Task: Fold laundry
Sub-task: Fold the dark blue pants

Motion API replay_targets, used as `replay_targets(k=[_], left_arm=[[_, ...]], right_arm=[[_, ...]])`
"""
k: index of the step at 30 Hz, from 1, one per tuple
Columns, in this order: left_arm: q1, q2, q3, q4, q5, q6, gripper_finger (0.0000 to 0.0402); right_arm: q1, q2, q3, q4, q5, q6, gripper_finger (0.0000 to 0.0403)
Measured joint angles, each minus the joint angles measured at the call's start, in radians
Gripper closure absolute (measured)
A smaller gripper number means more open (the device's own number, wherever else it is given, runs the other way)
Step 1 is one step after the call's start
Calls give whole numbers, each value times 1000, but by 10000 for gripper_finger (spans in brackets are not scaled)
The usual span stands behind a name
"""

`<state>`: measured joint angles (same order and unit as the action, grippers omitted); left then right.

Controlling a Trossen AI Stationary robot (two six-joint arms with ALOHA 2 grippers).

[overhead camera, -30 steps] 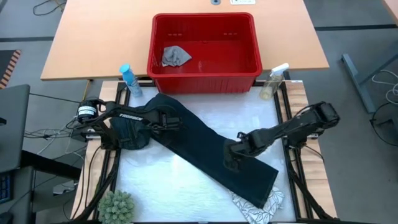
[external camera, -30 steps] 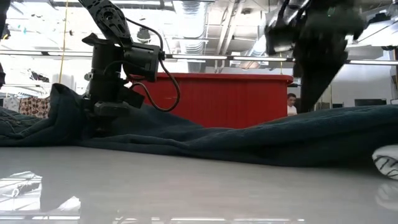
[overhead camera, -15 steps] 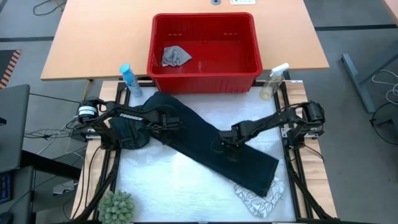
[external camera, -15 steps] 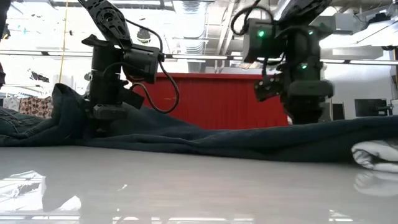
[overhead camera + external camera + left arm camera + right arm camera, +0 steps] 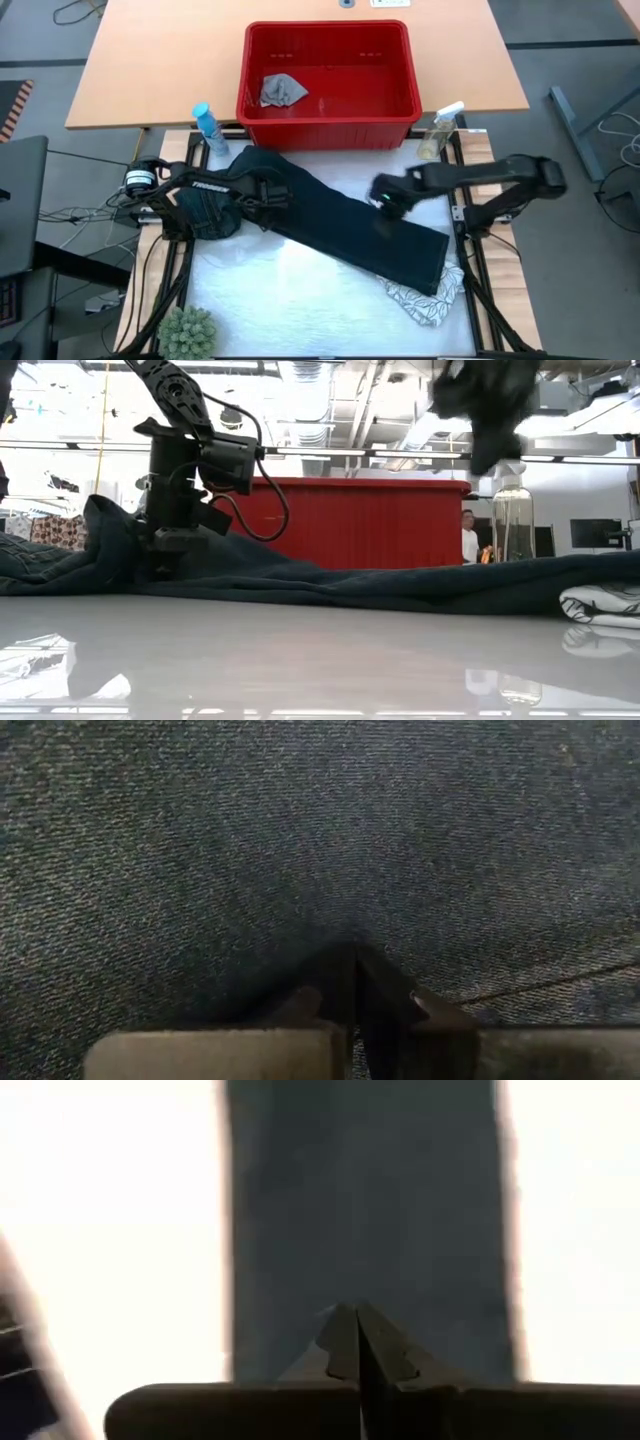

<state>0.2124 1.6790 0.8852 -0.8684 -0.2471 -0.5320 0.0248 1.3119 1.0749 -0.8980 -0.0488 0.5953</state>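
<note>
Lying on the table: one jeans (image 5: 340, 225), one leaf-print cloth (image 5: 425, 300).

Dark denim jeans (image 5: 330, 225) lie diagonally across the white tabletop (image 5: 270, 300), blocking the middle. Near-left tabletop bare. Red plastic basket (image 5: 330, 110) walls off the far edge; blue bottle (image 5: 208, 128) and clear spray bottle (image 5: 440, 130) flank it. Green plant (image 5: 188, 332) apparently fills near-left corner.
</note>
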Motion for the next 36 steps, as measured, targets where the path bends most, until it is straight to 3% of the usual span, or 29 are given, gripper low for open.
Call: replay_targets(k=[4, 9, 15, 22, 36], left_arm=[[29, -1, 1, 29, 33, 27, 401], [61, -1, 1, 46, 62, 68, 401], [94, -1, 1, 56, 65, 114, 401], [112, -1, 1, 77, 81, 130, 402], [112, -1, 0, 99, 80, 154, 402]], right_arm=[[247, -57, -2, -29, -6, 231, 389], [563, -24, -1, 36, 35, 527, 389], [776, 86, -2, 66, 44, 826, 389], [853, 224, -2, 84, 30, 935, 389], [842, 395, -2, 15, -29, 1018, 389]])
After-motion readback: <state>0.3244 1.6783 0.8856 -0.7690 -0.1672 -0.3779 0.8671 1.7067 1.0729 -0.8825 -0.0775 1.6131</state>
